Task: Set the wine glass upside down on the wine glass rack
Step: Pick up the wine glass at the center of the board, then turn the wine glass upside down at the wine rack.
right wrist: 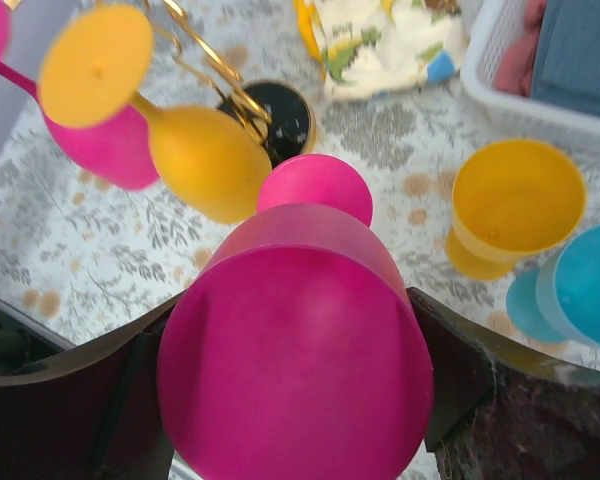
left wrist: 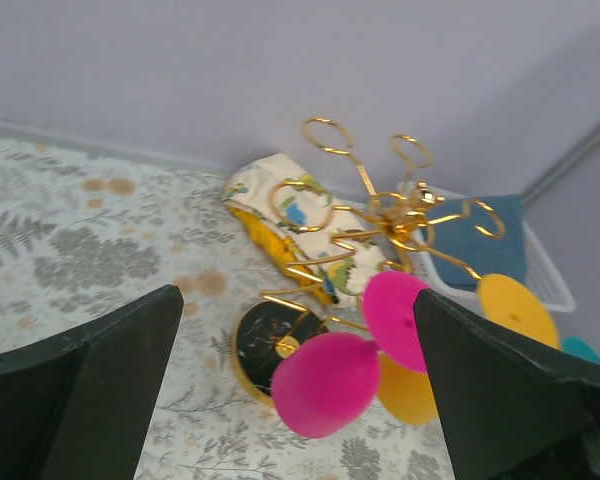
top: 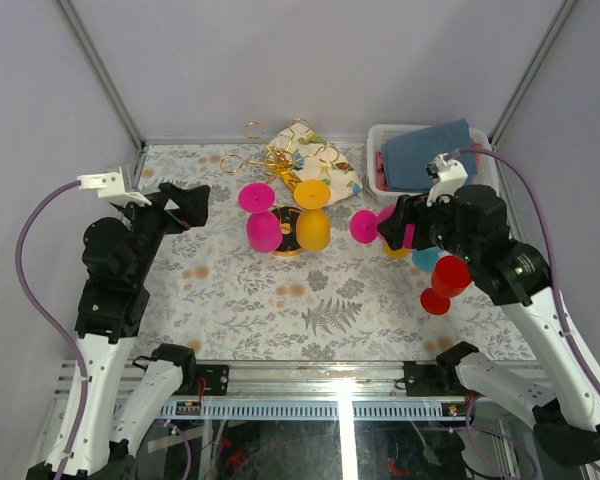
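Observation:
My right gripper [right wrist: 295, 375] is shut on the bowl of a magenta wine glass [right wrist: 290, 340]. The bowl's mouth faces the wrist camera and its foot [top: 363, 226] points left toward the wine glass rack [top: 280, 160]. The rack is a gold wire tree on a round black base [right wrist: 280, 115]. A magenta glass [top: 263, 228] and a yellow glass [top: 313, 228] hang from it upside down. The held glass is a short way right of the rack, above the table. My left gripper [top: 195, 205] is open and holds nothing, left of the rack; its view looks at the rack [left wrist: 380, 215].
A yellow glass [right wrist: 515, 205] and a blue glass [right wrist: 580, 285] stand on the table under my right arm, with a red glass [top: 448, 280] nearer the front. A white basket [top: 380, 140] with a blue cloth sits back right. A patterned cloth [top: 325, 165] lies behind the rack.

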